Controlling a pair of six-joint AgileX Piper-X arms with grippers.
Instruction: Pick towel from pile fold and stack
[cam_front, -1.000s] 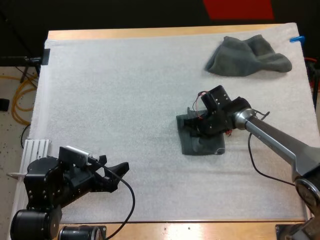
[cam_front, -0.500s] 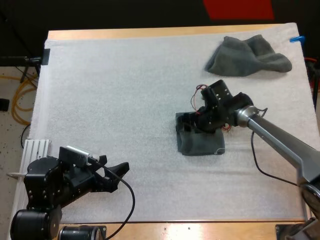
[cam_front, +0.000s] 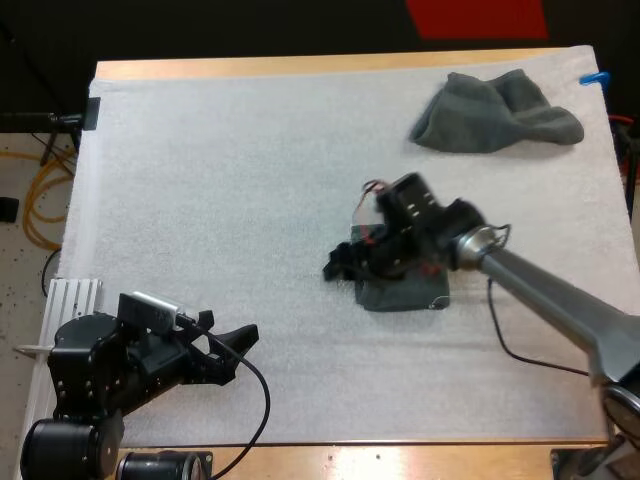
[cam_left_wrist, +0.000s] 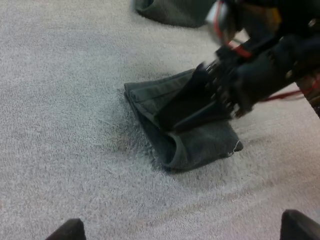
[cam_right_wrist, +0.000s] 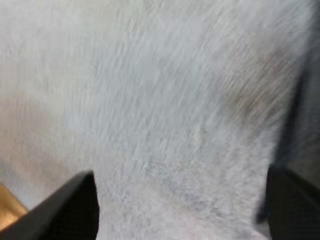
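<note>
The folded dark grey-green cloth towel (cam_front: 405, 290) lies flat on the white mat (cam_front: 220, 180), likely the stack's base. The right tool (cam_front: 340, 268) hangs over its edge, fingers apart and holding nothing. Well beyond it waits the crumpled grey-green towel (cam_front: 495, 112). The left tool (cam_front: 235, 345) is parked well short of the folded towel, fingers apart.

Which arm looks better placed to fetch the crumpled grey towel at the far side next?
Probably the right. The right claw, open, is at the folded dark grey-green towel, nearer the crumpled dark grey-green towel. The left claw sits at the white mat's near left corner, much farther off.
</note>
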